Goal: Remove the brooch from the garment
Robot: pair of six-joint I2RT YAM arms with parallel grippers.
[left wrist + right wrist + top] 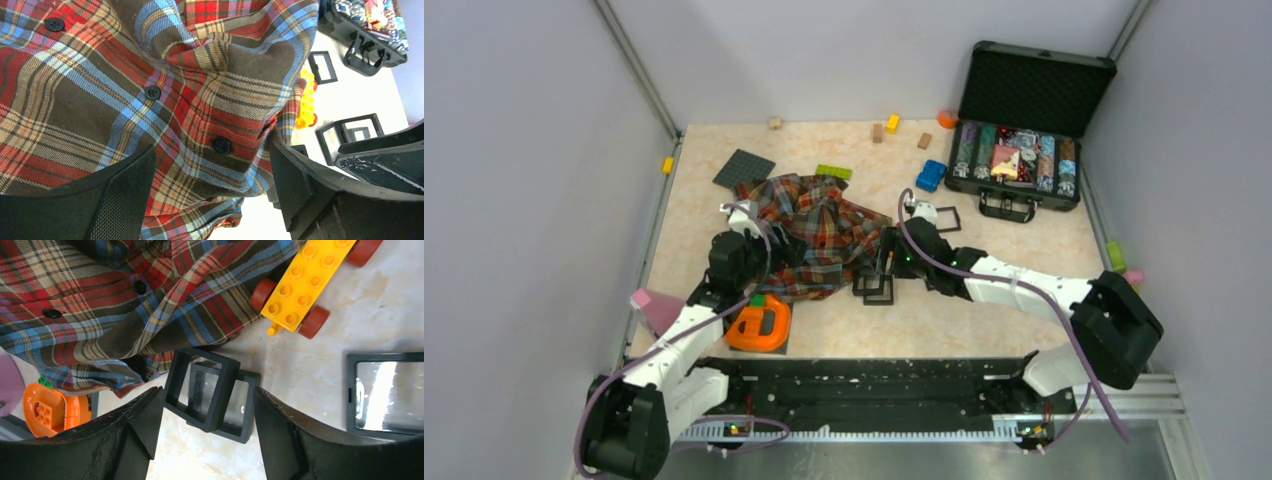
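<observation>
The plaid garment lies crumpled in the middle of the table. It fills the left wrist view, with several black buttons showing. I see no brooch in any view. My left gripper is open at the garment's left side. A fold of the cloth lies below its spread fingers. My right gripper is open at the garment's right edge. In the right wrist view it hovers just above two stacked black frames. The garment's edge lies beyond them.
A yellow toy brick with red wheels lies against the garment's edge. An orange toy sits near the left arm. An open black case, a blue brick, a grey baseplate and small blocks lie further back.
</observation>
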